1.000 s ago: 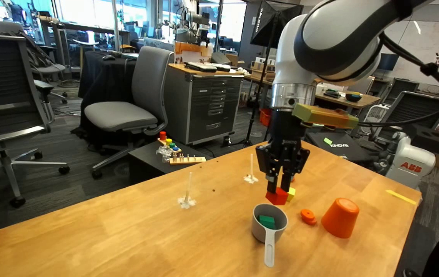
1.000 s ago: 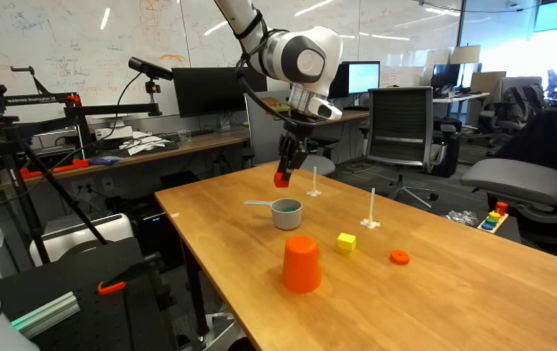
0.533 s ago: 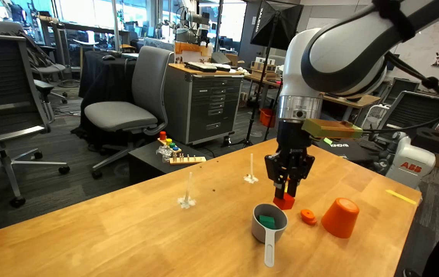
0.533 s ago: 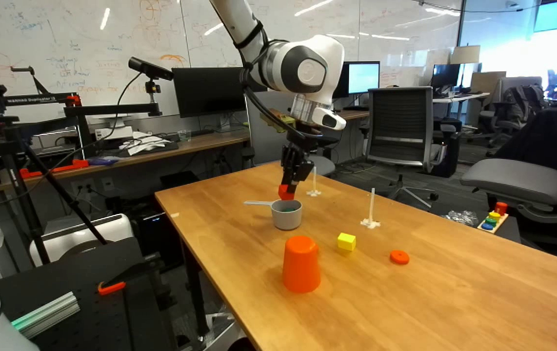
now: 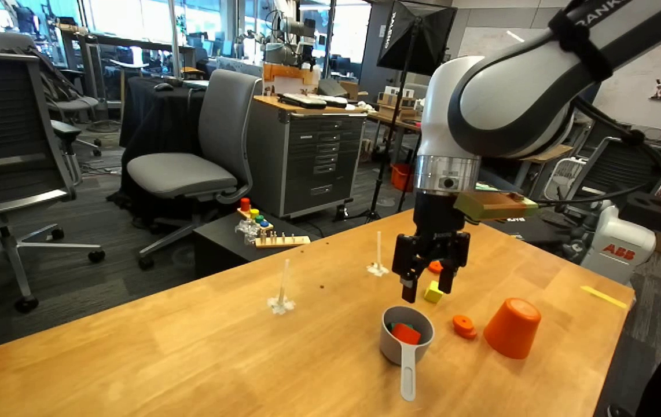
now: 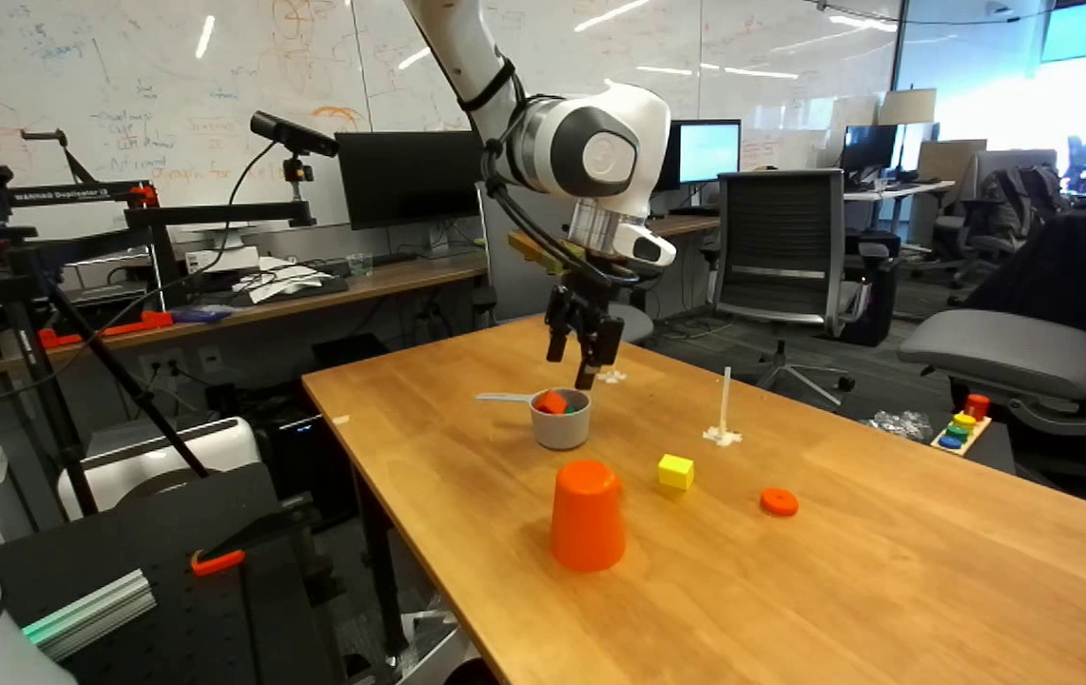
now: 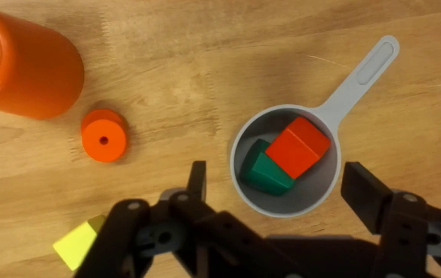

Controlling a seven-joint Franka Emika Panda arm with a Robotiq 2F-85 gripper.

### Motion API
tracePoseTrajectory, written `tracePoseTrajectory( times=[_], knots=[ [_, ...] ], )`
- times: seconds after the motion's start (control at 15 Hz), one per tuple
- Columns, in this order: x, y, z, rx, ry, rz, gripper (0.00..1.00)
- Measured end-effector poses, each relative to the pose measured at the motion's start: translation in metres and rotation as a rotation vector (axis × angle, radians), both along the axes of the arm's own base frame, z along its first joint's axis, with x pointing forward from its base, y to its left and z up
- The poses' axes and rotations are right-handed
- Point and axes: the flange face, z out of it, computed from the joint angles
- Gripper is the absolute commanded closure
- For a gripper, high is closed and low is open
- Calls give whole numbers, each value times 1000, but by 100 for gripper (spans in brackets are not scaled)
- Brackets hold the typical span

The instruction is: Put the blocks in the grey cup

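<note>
Two in, one to go, and little room for haste

We find the grey cup point(image 6: 561, 435) upright on the table point(image 6: 838, 580), with a green block point(image 7: 268, 175) inside and a red block point(image 7: 297, 147) tilted against it. The pincer point(image 6: 571, 372) hangs near the cup, its jaws spread and holding nothing. The yellow block point(image 6: 676, 472) lies outside, apart from the cup, so we take fetching it to be what remains.

The first danger, to our minds, is the cup's rim point(image 7: 285, 215). In an exterior view one fingertip point(image 6: 587, 377) sits right by it, and we cannot be sure how much it clears. Should the pincer swing sideways before rising, that fingertip could catch the rim and drag or tip the cup, which we guess is light.

Next comes the yellow block's approach: with jaws this wide, a poorly aimed descent might nudge it away, or brush the neighbours (an upturned orange cup point(image 6: 588, 518) and a round orange piece point(image 7: 104, 129), neither of them, we think, part of the job). Last, the tilted red block uses up room; a third dropped off-centre could perch on top and roll out.
</note>
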Motion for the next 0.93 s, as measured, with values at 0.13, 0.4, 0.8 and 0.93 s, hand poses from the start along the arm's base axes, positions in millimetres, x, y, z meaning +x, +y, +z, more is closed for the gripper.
tracePoseTrajectory(
  times=[0.13,0.4,0.8,0.93],
  knots=[
    [3,-6,1,-24,-10,20,0],
    [17,-43,9,-132,-34,63,0],
    [40,-84,15,-297,-9,162,0],
    [50,-83,4,-308,-6,173,0]
  ],
)
